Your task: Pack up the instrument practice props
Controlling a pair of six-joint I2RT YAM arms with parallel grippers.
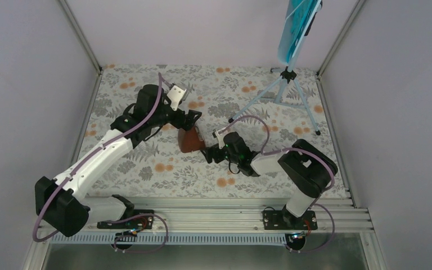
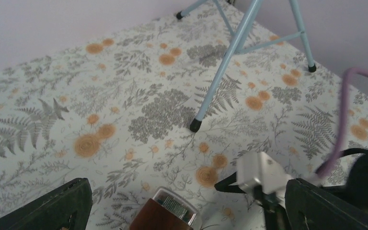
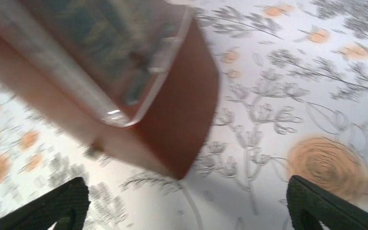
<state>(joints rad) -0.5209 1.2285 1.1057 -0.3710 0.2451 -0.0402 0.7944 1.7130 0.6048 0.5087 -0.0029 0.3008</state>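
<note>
Floral-printed cloth (image 1: pixel 163 169) covers the table, which is enclosed by plain white walls (image 1: pixel 202 34) on three sides, with an aluminium rail (image 1: pixel 225 216) along the near edge.

Left arm (image 1: pixel 98 154): reaches from its base toward the table's middle. Right arm (image 1: pixel 292 163): folded, forearm pointing left toward the same spot.

Music stand (image 1: pixel 287 74): pale blue, upright in the far right corner, all three tripod feet on the cloth. It carries the teal sheet of printed music (image 1: pixel 294 28) on its desk, the only item found resting in a holder.

Metronome (image 1: pixel 190 140): reddish-brown with a clear front panel, on the cloth at the centre, between the two wrists and well apart from the stand. The right wrist view of it is blurred; upright or tipped cannot be confirmed.

Left gripper (image 2: pixel 187 201): jaws spread wide, released, positioned over the metronome, whose top shows between the fingers with a gap on either side.

Right gripper (image 3: pixel 187 206): jaws also spread wide, grasping nothing; the metronome lies just ahead of the fingertips, not between them.
</note>
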